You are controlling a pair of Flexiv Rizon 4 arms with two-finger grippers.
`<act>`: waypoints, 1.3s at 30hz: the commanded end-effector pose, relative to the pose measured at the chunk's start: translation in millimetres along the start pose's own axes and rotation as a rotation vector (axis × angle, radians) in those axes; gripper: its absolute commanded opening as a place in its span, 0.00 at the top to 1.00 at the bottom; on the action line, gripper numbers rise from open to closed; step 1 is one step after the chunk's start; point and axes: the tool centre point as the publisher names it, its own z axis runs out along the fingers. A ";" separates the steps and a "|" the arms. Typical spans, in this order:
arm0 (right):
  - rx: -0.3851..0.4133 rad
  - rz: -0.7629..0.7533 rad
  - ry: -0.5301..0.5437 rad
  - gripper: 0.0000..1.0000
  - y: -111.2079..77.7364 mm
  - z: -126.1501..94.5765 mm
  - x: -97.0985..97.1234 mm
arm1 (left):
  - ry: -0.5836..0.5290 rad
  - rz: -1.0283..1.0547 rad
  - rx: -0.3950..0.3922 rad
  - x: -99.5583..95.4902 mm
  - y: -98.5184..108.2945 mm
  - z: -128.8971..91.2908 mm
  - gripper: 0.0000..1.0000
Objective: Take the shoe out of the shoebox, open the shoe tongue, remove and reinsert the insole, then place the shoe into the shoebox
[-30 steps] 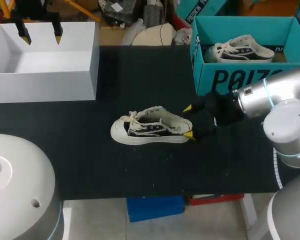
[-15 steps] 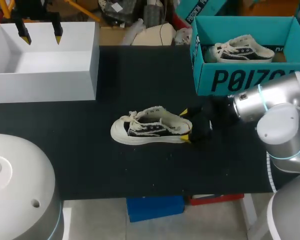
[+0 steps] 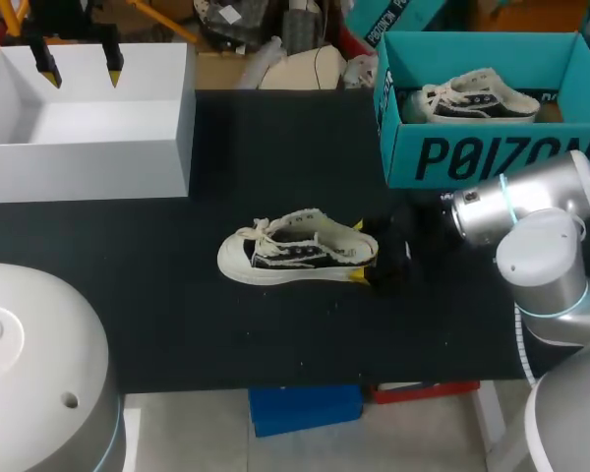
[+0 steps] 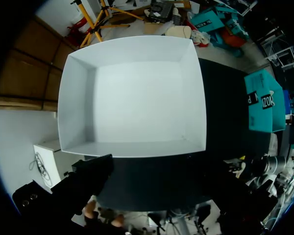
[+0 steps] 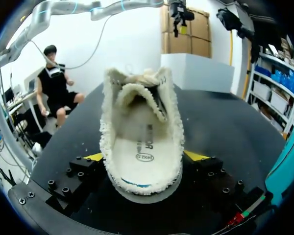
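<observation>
Seeing the right jaws spread either side of the heel of the shoe (image 3: 295, 251), not clamped yet, with it sitting mid-bench (image 3: 177, 324), toe to 9 o'clock, and the shoebox (image 3: 472, 147) off at 1 o'clock. Spotted the left jaws too, open and empty over the white box (image 3: 88, 147) at 10 o'clock. Could easily go wrong by pinching only the soft fuzzy collar and losing the shoe on lifting, or by shoving the heel and skating it toward 9.

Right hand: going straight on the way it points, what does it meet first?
The shoe: its heel sits between the open fingers of the right hand, so it would likely meet the hand's base almost at once; remaining gap unclear.
</observation>
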 end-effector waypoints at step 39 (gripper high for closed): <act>0.003 0.002 -0.005 1.00 -2.6 5.1 -0.5 | -0.083 -0.202 0.054 133.0 101.3 -3.8 0.00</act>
